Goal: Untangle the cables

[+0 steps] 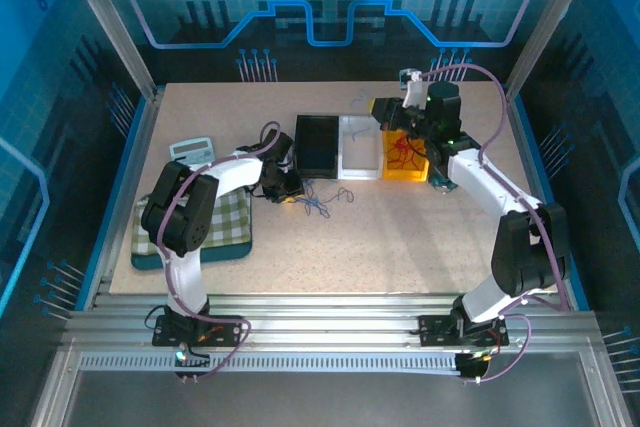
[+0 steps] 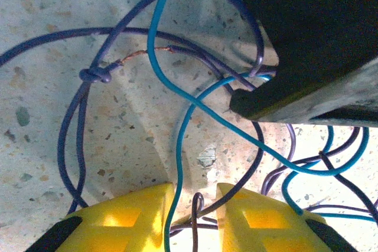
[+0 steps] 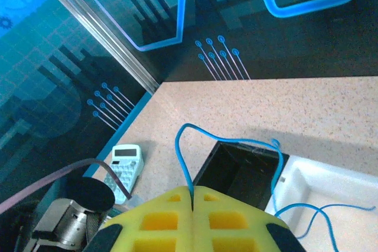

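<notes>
**Status: partly complete.**

**Sorted.** A bundle of thin red wires [image 1: 403, 154] lies inside the translucent orange rectangular bin [image 1: 405, 178], at the right end of the bin row.

**In transfer.** The right fingers [image 3: 159, 219], of yellow moulded plastic, are clenched together with a thin light-blue wire [image 3: 179, 146] gripped in the seam between them. The wire rises in a loop. It then runs above the black rectangular bin [image 3: 236, 172] and trails over the white tray [image 3: 331, 187]. It is judged to be lifted but not yet deposited.

**Remaining.** A tangle of thin purple and blue wires [image 1: 320, 199] lies on the speckled beige counter [image 1: 400, 247], just in front of the black rectangular bin.
- The left fingers [image 2: 136, 219] are down at this tangle. They stand apart and released, with strands passing through the gap and nothing clamped.
- One purple strand carries a tight knot [image 2: 94, 75], with a bare copper section [image 2: 142, 56] just beside it.
- Blue and purple strands cross each other at several places.

**Assessment.** The red group appears finished and one blue strand is out. The purple and blue separation, including the knot, is not yet done.
</notes>
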### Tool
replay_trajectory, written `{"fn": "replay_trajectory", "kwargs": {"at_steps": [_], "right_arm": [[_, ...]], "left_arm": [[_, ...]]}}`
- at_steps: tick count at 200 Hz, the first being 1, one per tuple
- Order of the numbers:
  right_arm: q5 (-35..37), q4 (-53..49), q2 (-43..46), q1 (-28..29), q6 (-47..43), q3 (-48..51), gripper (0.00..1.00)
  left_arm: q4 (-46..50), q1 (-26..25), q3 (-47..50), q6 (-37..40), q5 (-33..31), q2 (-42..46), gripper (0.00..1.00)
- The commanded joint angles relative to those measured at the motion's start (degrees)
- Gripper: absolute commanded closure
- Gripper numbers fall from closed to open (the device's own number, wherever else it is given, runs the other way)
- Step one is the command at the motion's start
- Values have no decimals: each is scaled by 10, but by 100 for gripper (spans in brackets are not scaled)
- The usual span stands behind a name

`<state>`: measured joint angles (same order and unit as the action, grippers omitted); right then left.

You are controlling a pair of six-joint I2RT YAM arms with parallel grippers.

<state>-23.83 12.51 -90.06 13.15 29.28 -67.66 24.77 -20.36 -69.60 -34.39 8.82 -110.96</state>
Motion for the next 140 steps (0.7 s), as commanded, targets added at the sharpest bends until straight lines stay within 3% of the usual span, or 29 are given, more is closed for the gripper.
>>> {"fn": "replay_trajectory", "kwargs": {"at_steps": [1, 51, 105, 140], "right_arm": [[20, -24, -4, 9, -11, 7, 97], [45, -56, -45, 17, 3, 23, 98], [18, -1, -118, 22, 65, 30, 96], [43, -4, -159, 27, 68, 10, 95]], "left_arm": [[19, 4, 7, 9, -42, -14, 72], [19, 2, 11, 9, -49, -7, 71], [21, 1, 7, 10, -50, -10, 71], [24, 0, 3, 13, -52, -10, 71]]}}
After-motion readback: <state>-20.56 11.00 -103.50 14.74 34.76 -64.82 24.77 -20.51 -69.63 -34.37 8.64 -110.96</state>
